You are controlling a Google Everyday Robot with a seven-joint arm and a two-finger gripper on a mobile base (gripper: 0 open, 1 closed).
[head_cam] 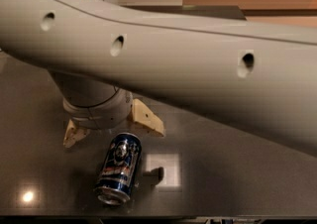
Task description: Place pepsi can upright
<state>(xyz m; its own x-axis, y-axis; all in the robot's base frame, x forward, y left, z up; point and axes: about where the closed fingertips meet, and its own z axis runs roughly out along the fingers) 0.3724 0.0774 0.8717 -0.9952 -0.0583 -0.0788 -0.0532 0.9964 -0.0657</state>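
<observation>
Single camera view. The robot arm [198,69] crosses the upper frame from 10 o'clock to 3 o'clock. Beneath it the gripper [110,126] hangs above the dark table [247,173], its two pale fingers [146,119] spread apart with nothing between them. The pepsi can [119,167] lies on its side on the table, at 6 o'clock from the gripper and just clear of the fingers, its silver end facing 6 o'clock.
</observation>
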